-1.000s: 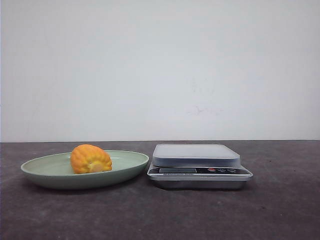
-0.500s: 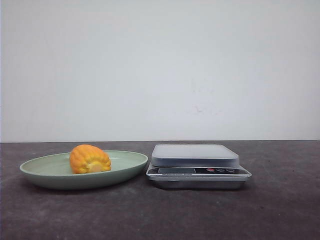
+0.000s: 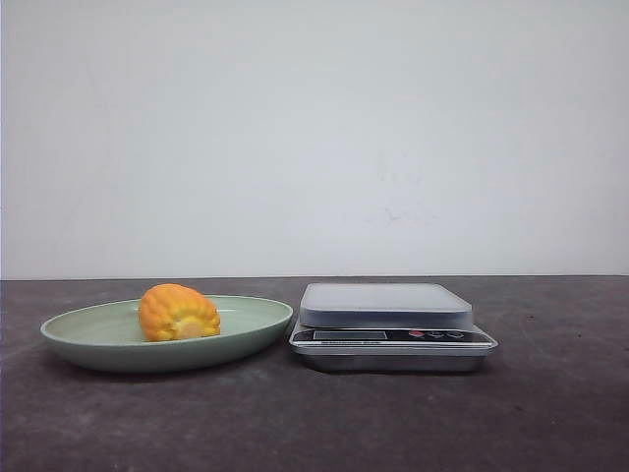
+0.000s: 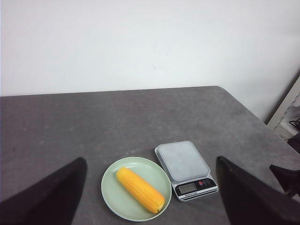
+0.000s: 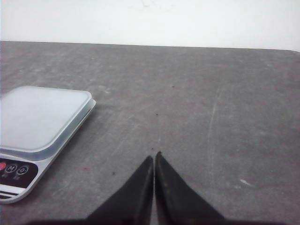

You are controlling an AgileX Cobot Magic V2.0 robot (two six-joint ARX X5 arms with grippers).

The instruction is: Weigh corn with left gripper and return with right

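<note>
Nearest first: left gripper (image 4: 149, 197) spread wide, dark fingers (image 4: 44, 197) at lower corners of the left wrist frame, framing plate and scale from high up; likely staged for a descent. Right gripper (image 5: 153, 161) pressed together, tips touching, empty, low over bare table (image 5: 225, 108) beside the scale (image 5: 40, 117); still moving after coming down from higher up. Mid-frame in front view: corn (image 3: 178, 313) lying on pale green plate (image 3: 79, 334), left of centre, untouched. Scale just right of plate, platform vacant. White wall (image 3: 314, 128) behind.
</note>
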